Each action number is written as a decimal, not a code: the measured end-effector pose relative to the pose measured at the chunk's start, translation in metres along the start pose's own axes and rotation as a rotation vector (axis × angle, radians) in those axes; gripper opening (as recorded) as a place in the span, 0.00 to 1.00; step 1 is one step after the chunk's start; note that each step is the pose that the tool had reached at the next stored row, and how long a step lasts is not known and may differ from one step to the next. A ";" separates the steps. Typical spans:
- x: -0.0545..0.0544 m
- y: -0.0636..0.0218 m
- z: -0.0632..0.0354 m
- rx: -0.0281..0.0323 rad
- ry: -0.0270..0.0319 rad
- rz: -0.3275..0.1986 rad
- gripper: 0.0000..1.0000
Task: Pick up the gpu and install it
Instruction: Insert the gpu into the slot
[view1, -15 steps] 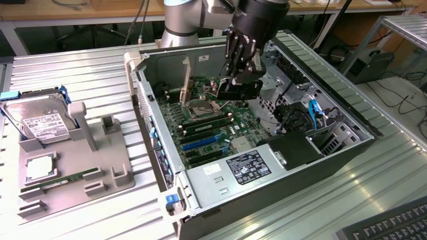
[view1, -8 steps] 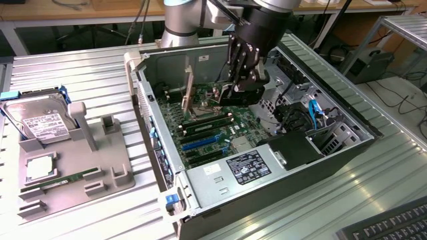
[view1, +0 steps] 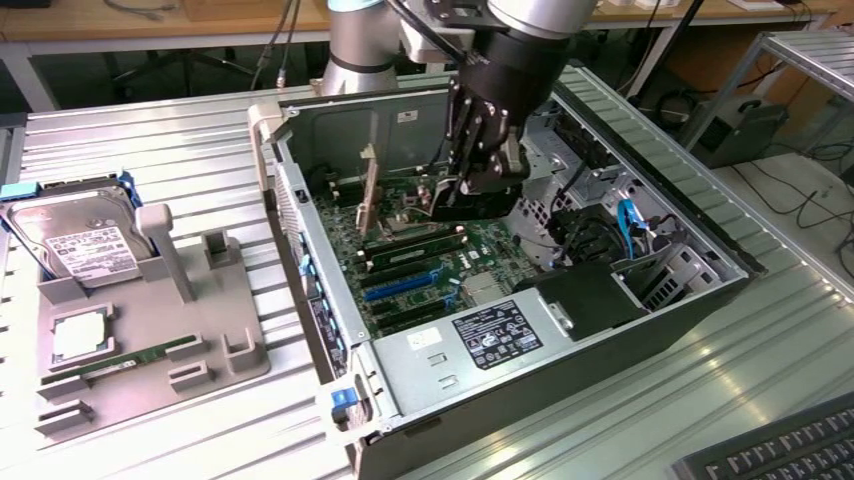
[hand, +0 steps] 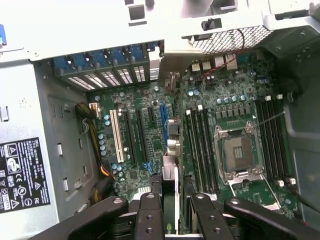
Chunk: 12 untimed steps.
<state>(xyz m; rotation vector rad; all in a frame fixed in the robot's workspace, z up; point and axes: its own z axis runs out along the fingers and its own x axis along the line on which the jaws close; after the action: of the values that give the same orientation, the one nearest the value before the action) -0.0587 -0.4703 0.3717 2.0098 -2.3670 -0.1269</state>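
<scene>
Claw (view1: 487, 190) black. Gpu (view1: 474, 208) in its grip dark, with a silver strip. Beneath the claw, motherboard (hand: 135, 167) green; white slot (hand: 116, 135), blue slot (hand: 161, 117) near it. Case (view1: 400, 112) grey. Power supply label (view1: 494, 335) black, white print. Worktop (view1: 160, 150) silver, ribbed. Far from the claw, hard drive (view1: 80, 240) silver, white label; holder (view1: 180, 335) grey.

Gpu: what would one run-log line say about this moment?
gripper: shut on gpu | gpu: held on edge above motherboard slots | place: inside open computer case
</scene>
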 end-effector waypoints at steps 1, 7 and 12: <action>0.000 0.0010 0.0012 0.0008 0.0001 -0.002 0.26; 0.002 0.0059 0.0098 0.0053 0.0010 -0.023 0.26; 0.002 0.0074 0.0154 0.0163 0.0007 -0.040 0.26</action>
<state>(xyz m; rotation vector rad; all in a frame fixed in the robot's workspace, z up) -0.0675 -0.4706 0.3569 2.0650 -2.3355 -0.1084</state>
